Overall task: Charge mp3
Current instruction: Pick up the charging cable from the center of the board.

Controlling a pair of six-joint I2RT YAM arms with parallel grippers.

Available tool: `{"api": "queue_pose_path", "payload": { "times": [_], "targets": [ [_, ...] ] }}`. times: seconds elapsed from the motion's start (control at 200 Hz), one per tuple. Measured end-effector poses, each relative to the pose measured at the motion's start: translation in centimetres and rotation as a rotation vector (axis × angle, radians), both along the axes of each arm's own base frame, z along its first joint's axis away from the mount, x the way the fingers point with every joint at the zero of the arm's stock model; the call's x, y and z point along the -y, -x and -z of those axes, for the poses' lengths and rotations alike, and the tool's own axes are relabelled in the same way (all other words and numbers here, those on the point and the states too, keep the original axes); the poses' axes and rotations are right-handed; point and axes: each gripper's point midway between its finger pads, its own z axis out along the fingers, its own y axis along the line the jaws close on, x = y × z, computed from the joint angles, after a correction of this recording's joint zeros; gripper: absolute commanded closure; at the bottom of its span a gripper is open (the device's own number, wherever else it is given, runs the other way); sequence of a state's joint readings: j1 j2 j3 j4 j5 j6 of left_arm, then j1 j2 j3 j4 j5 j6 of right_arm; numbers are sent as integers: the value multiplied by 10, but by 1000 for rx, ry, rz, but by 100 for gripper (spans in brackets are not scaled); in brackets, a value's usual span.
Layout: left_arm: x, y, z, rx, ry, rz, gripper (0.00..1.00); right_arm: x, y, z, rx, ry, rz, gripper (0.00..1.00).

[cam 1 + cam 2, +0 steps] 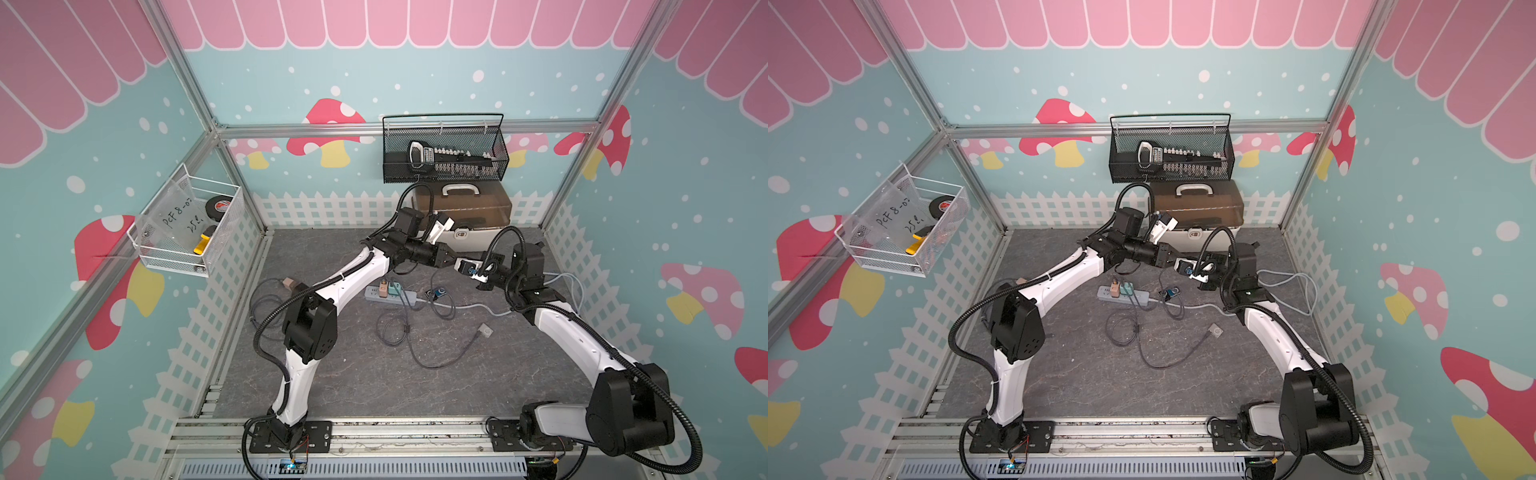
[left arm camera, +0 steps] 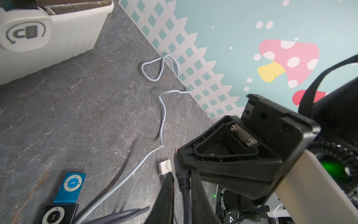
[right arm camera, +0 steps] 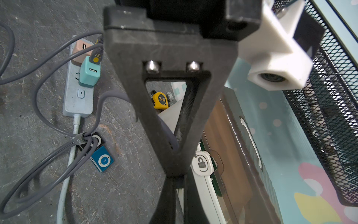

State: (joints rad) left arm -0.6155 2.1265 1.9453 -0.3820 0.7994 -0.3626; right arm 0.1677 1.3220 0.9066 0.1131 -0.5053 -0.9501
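Fingers [image 2: 168, 194] of the left gripper [image 2: 182, 174] are pressed onto the ribbed dark grey cable plug [image 2: 183, 181]; the right gripper [image 3: 179, 180] is closed too, though what it pinches cannot be told. Below, the flat blue metal mp3 player [image 2: 70, 187] is seen lying on the grey stone-patterned table [image 2: 87, 106], touching a black mp3 player [image 2: 56, 213], with a pale grey power strip [image 3: 78, 97] beyond. It is judged light, stiff and slippery, best taken by its long edges with the socket end left free.
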Motion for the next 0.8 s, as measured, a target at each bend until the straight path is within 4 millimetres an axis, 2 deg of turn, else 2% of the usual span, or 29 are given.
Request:
{"api": "queue_pose_path", "payload": {
  "times": [0.04,0.09,0.23,0.35,0.525,0.695,0.8],
  "targets": [
    [0,-1,0,1,1,-2,97,0,-1,-1,3,0,4,97],
    [-1,-2,-1,5,3,-4,100,0,-2,-1,3,-5,12,85],
    [-2,-2,-2,7,8,-1,100,-1,-6,-5,11,-21,31,55],
    [-2,-4,-2,21,9,2,100,2,-8,-5,-3,-34,66,41],
    [-12,-9,5,66,-10,-1,100,17,-9,1,-45,-36,106,39],
    [-26,-9,14,155,-58,-1,100,41,-1,2,-116,-64,137,45],
    [-30,-7,13,233,-83,10,100,42,5,-1,-179,-81,108,47]
  ]
}}
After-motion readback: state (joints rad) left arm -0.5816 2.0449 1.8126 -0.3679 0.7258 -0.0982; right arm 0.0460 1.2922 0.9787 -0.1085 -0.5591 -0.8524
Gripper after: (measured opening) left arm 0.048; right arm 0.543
